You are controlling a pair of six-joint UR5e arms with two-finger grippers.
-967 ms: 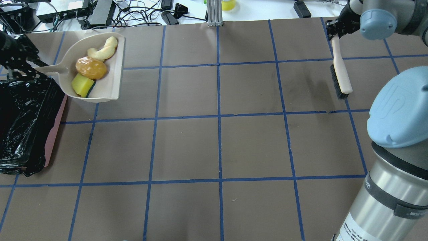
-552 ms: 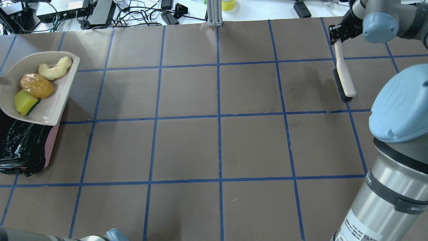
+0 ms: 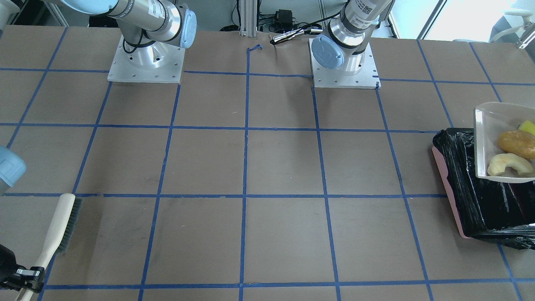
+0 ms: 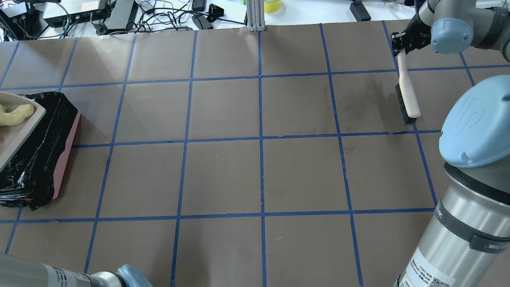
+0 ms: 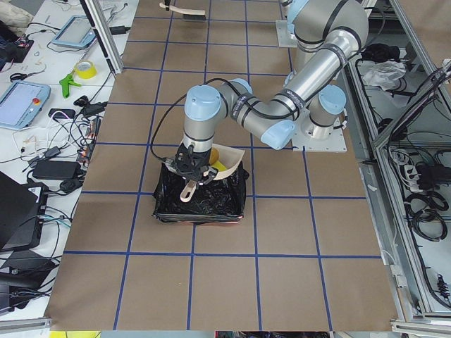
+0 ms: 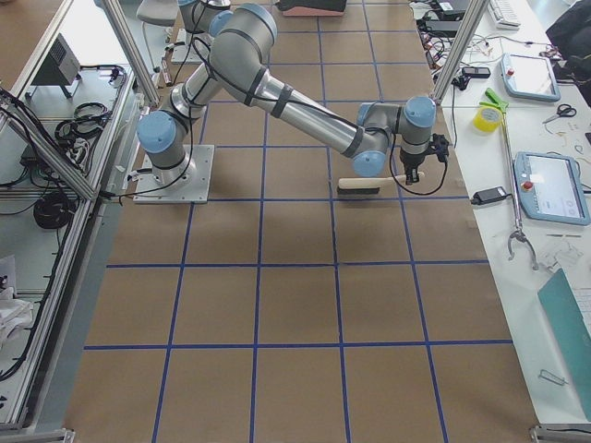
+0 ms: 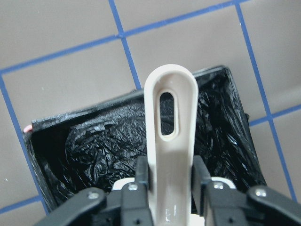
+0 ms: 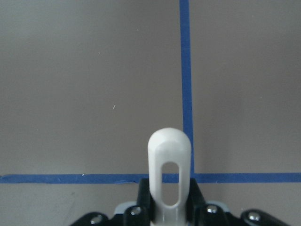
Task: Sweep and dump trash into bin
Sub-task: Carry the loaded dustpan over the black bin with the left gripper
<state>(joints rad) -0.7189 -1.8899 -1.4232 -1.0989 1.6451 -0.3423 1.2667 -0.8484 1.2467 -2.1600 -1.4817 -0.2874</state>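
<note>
Trash (image 3: 510, 164) all in beige dustpan (image 3: 484, 138), above bin (image 3: 450, 194) at left end of table (image 3: 276, 167); not yet dumped. Left gripper (image 7: 170, 186) pinching dustpan handle (image 7: 169, 117) from both sides. Right gripper (image 8: 170, 200) pinching brush (image 4: 407, 93) handle, far right, well apart. Risk: tipping with pan lip outside bin rim, so orange lump (image 3: 518, 143) rolling onto table; handle slipping between jaws under tilt.

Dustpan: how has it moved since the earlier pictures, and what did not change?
The dustpan, held in the left gripper, moved to the robot's left, from over the table to over the bin. The trash still lies in it, not dumped. The right gripper still holds the brush at nearly the same spot; the bin did not move.
</note>
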